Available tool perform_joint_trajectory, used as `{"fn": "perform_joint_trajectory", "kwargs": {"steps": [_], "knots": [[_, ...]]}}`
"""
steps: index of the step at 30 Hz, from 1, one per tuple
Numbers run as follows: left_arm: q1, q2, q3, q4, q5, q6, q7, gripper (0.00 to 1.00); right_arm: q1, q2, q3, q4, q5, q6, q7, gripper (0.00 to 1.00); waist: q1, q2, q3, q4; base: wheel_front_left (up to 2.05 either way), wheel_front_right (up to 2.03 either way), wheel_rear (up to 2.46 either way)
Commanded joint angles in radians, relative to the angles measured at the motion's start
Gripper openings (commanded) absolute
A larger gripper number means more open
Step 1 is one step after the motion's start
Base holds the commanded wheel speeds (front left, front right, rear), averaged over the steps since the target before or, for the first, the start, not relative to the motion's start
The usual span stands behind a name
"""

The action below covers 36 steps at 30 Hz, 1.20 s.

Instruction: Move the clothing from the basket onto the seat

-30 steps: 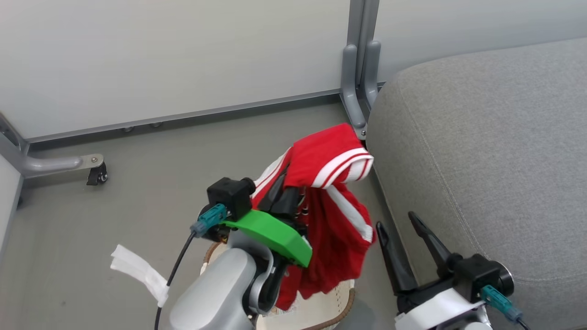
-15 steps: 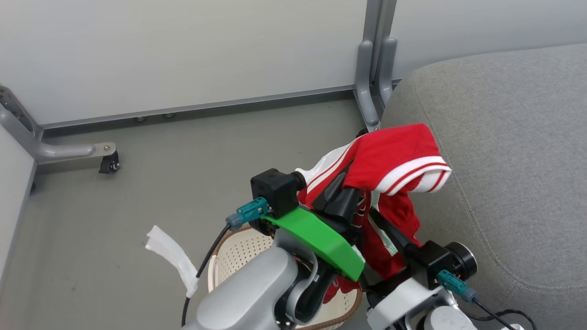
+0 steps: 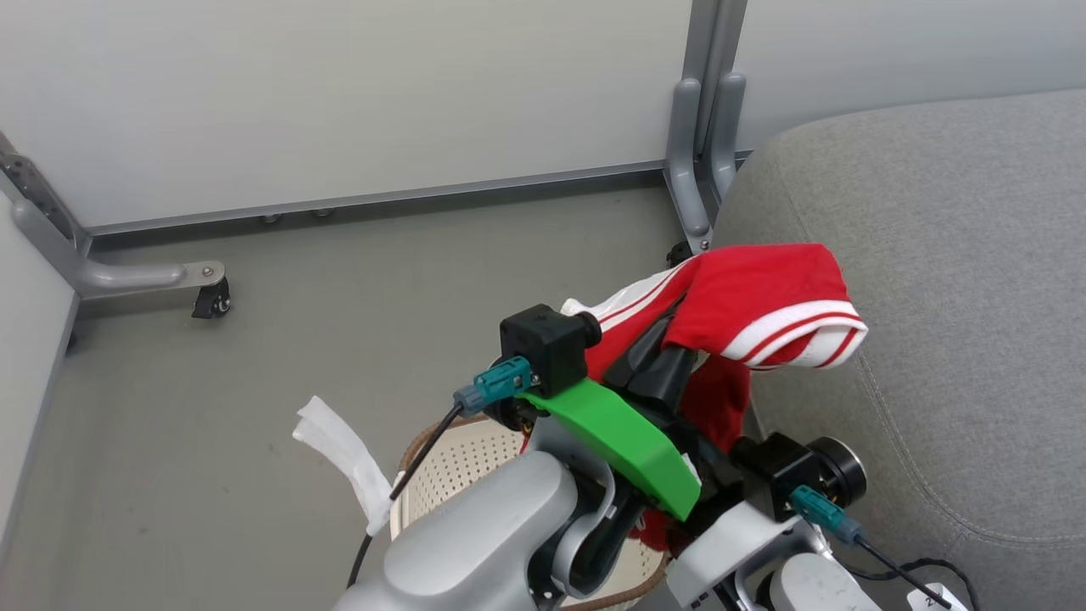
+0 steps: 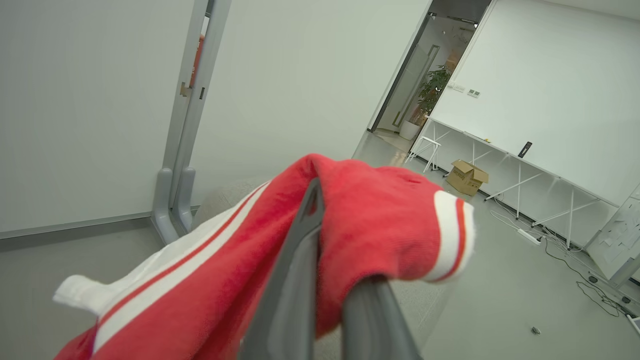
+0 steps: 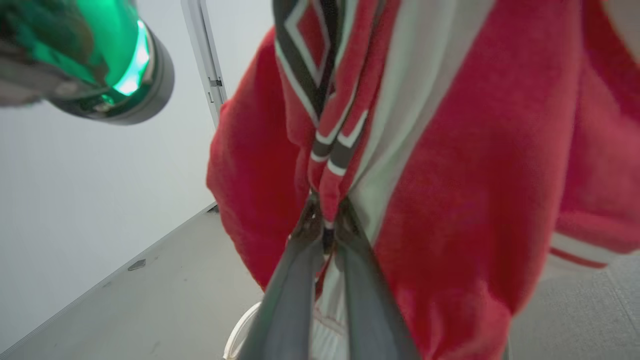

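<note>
Red jersey point(image 3: 764, 297): held aloft above laundry basket point(image 3: 458, 465), upper fold overhanging the edge of grey seat cushion point(image 3: 959, 255).
Left gripper point(image 4: 327, 235): fingers pinched together on the jersey's top fold.
Right gripper point(image 5: 325, 222): fingers clamped narrow on a lower striped fold.
Laundry basket: on floor point(image 3: 339, 288), beside the cushion.

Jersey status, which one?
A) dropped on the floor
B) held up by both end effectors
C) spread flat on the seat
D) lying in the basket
B: the left end effector is shut on the top of the red jersey, and the right end effector is pinching a lower fold. The jersey hangs with the basket below it, beside the edge of the seat.
</note>
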Motion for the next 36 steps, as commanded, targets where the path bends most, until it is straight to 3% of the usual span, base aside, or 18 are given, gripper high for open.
{"fn": "perform_joint_trajectory", "kwargs": {"steps": [1,23,30,31,32,36], "knots": [[-0.017,0.001,0.006,0.011,0.006,0.004,-0.005,0.0,-0.001,-0.002,-0.006,0.002,-0.003,0.0,-0.003,0.0,0.0,0.0,0.001,0.0,0.0,0.0,0.0],[0.024,0.001,0.084,0.084,0.047,-0.011,-0.009,0.0,0.021,-0.003,-0.026,0.0,0.011,0.0,-0.003,0.0,0.0,0.0,0.009,0.005,0.0,0.0,0.0],[0.029,0.001,0.085,0.106,0.07,0.006,-0.009,0.0,0.026,-0.005,-0.031,-0.007,0.011,0.0,-0.003,0.0,0.0,0.0,0.003,0.008,0.0,0.0,0.0],[0.03,0.002,0.084,0.108,0.072,0.009,-0.009,0.13,0.026,-0.005,-0.032,-0.008,0.011,0.0,-0.003,0.0,0.0,0.0,0.002,0.009,0.0,0.0,0.0],[0.03,0.002,0.083,0.111,0.076,0.013,-0.009,1.0,0.026,-0.006,-0.033,-0.01,0.011,0.0,-0.003,0.0,0.0,0.0,0.002,0.01,0.0,0.0,0.0],[0.03,0.001,0.071,0.124,0.078,0.017,-0.009,1.0,0.03,-0.006,-0.04,-0.014,0.014,0.0,-0.003,0.0,0.0,0.0,-0.002,0.014,0.0,0.0,0.0]]}}
